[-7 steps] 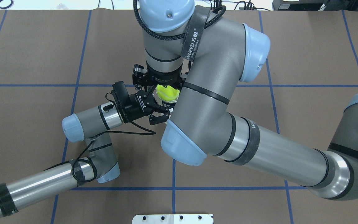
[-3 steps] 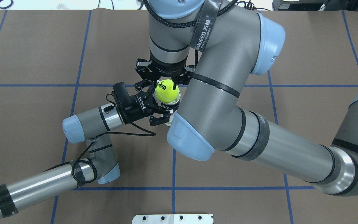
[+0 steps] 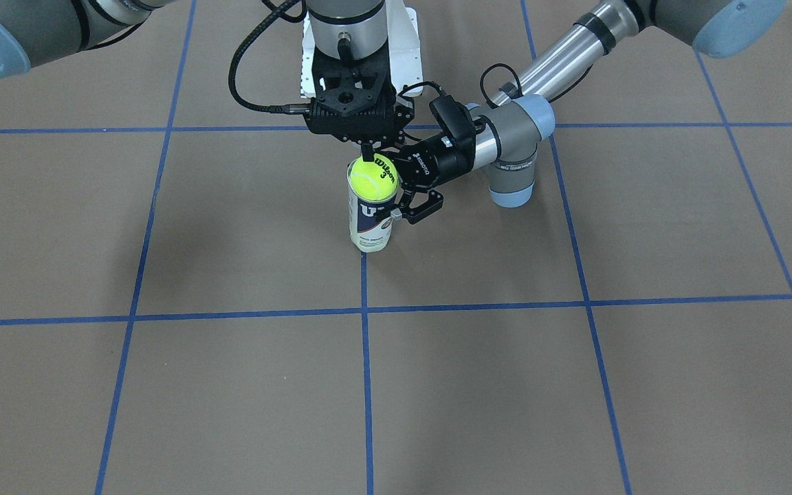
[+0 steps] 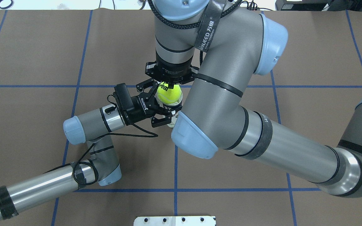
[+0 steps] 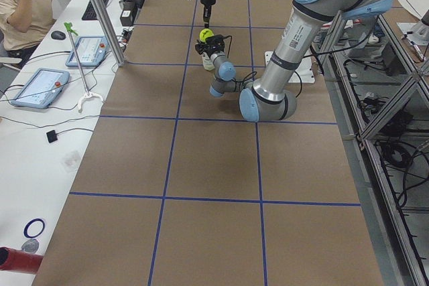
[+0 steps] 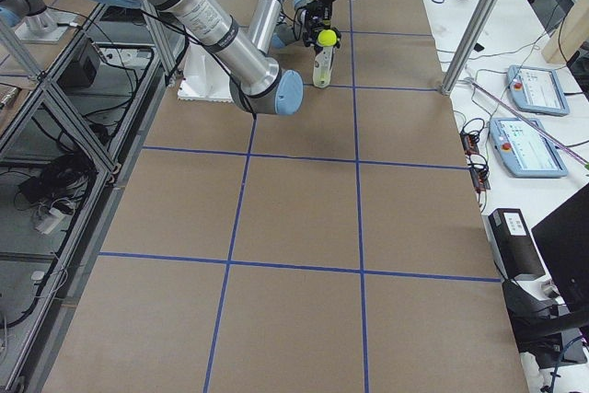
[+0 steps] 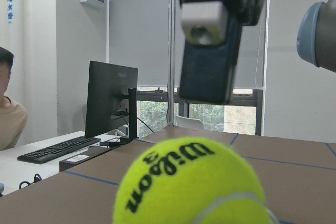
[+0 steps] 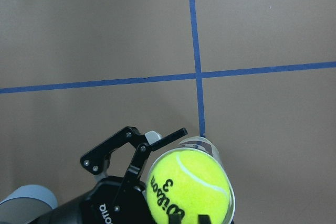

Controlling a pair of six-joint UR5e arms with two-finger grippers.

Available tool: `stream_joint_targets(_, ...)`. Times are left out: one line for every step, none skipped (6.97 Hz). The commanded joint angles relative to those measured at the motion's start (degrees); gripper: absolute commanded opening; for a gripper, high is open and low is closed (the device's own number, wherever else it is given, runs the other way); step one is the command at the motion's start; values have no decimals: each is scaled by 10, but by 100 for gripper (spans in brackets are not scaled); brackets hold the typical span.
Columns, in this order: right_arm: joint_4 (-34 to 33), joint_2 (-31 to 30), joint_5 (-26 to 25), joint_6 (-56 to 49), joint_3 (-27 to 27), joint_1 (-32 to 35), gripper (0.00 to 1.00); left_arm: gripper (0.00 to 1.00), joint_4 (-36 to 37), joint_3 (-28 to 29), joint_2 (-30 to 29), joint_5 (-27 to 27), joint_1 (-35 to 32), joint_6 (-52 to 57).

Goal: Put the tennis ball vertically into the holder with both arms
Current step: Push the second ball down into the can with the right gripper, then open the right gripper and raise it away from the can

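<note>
Operator: Ball, where is it?

Me: In the mouth of the can, seated at the rim with much of it standing proud. The can is upright on the worktop. My left fingers are open around its upper part from the side, one on each flank.

Operator: What changed in the last second?

Me: My right wrist. A second ago it sat over the can and hid most of the ball. Then it drew back, and the whole top of the ball showed from overhead. Now it has slid in again over the ball's far edge. Ball, can and left fingers have not shifted.

Operator: And the right fingers?

Me: One tip hangs over the top of the ball. The left wrist view shows a sliver of room between tip and felt. From the front they look to be touching, so I can't settle that. The pair is closed. Nothing shows them wrapped around the ball, so I judge it let go.

Operator: Meaning what for the task?

Me: The drop-off looks done, the insertion not. The ball is lodged at the rim and has not gone down the tube. With a tip lined up above it, I judge a straight push down is called for. My left fingers must stay around the can so it doesn't tip.
</note>
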Motion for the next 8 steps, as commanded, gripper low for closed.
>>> stream_joint_targets(56,-15,-1,-4,-38,-3,0,98,0,0,0,0,0,0)
stream_joint_targets(61,-26,-1,-4,-37,-3,0,98,0,0,0,0,0,0)
stream_joint_targets(61,-24,0,-4,-32,-3,0,98,0,0,0,0,0,0)
stream_joint_targets(57,-22,6,-3,-11,-2,2,98,0,0,0,0,0,0)
stream_joint_targets(44,-23,8,-3,16,2,79,98,0,0,0,0,0,0)
stream_joint_targets(23,-19,17,-4,33,19,99,98,0,0,0,0,0,0)
stream_joint_targets(15,-22,48,-6,41,52,100,98,2,-2,0,0,0,1)
stream_joint_targets(15,-31,67,-32,42,83,100,99,3,-5,1,0,-3,0)
